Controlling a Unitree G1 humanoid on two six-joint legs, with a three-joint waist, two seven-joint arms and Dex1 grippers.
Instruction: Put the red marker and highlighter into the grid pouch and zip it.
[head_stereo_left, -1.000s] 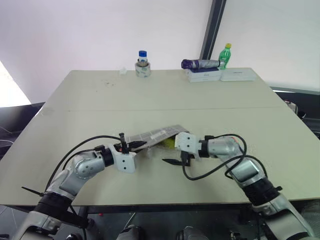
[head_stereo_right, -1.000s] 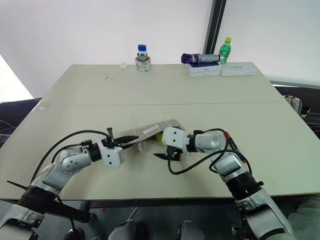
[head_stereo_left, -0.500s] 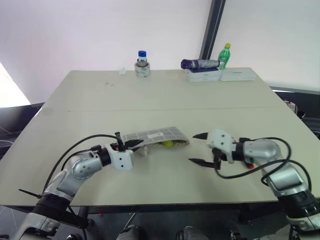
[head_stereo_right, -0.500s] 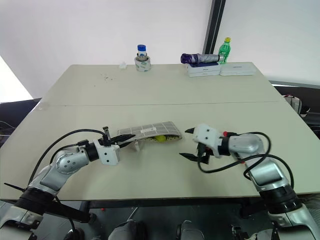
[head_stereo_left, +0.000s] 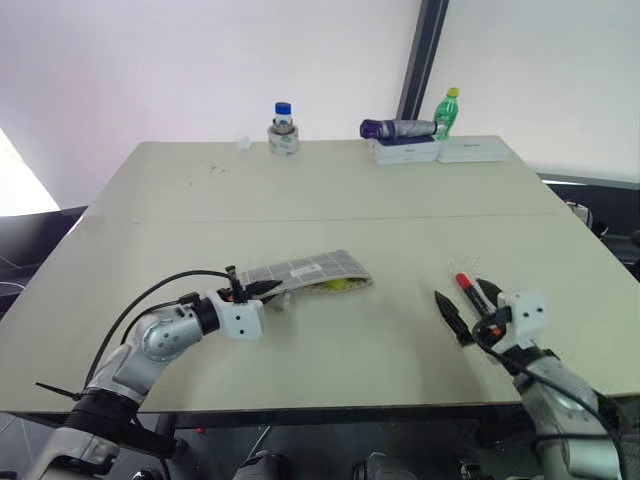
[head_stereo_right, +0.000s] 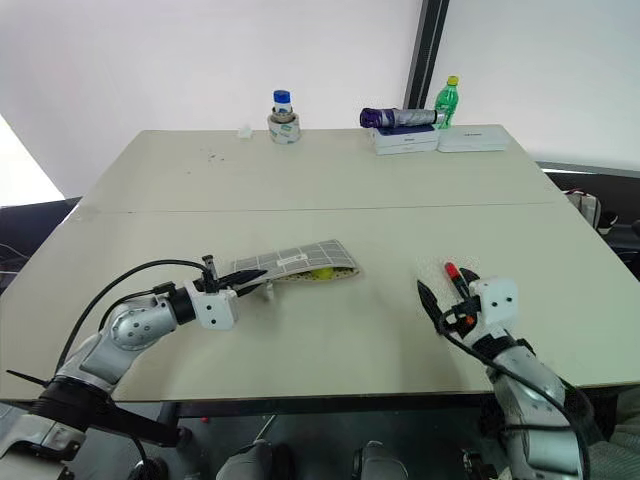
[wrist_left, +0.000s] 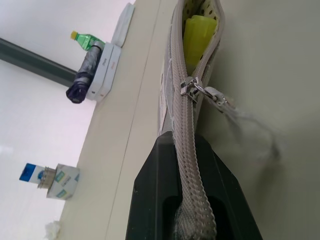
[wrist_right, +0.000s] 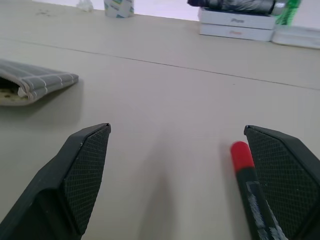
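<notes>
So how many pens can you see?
2. The yellow highlighter is inside the open grid pouch. The red marker lies on the table by the right claw. More could be hidden inside the pouch.

From my station I see both arms in silver-grey segmented casings with black joints and looped black cables. White wrist blocks carry black fingers (wrist_right: 85, 170) with cross-hatched pads.
</notes>
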